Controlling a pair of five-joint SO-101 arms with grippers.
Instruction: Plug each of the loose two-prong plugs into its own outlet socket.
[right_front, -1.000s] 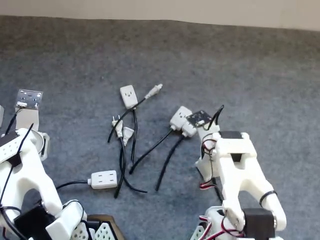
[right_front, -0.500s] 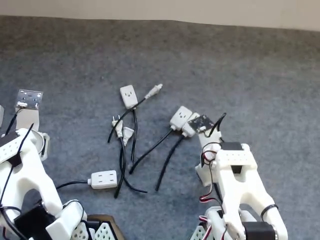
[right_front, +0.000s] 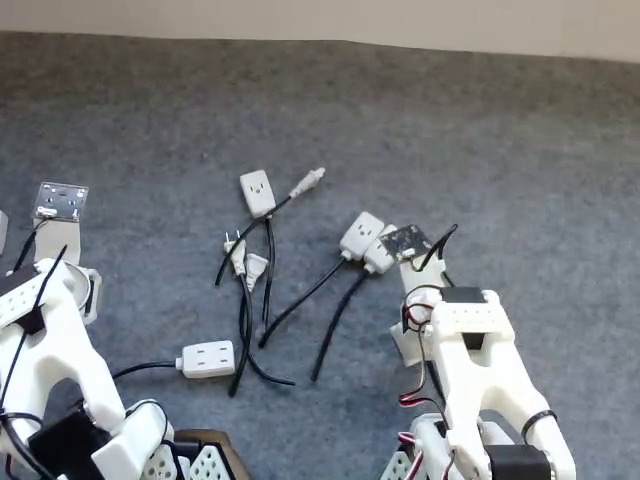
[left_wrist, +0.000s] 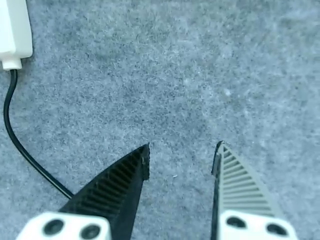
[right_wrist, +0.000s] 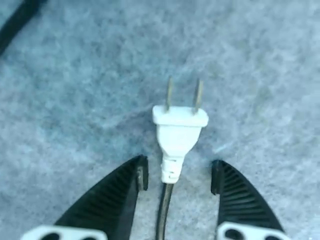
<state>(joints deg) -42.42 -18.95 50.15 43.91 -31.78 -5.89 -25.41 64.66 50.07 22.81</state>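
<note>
Your right gripper (right_wrist: 178, 174) slid back a bit, so it now sits spread open around the plug (right_wrist: 179, 125), ready to pinch.

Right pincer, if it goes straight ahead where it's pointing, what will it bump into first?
The right pincer would probably meet the white plug first; its cord end lies between the open tips.

Speckled grey felt-like table covering (right_front: 520, 150), stretching back to a pale beige strip of wall (right_front: 300, 15) along the far edge.
</note>
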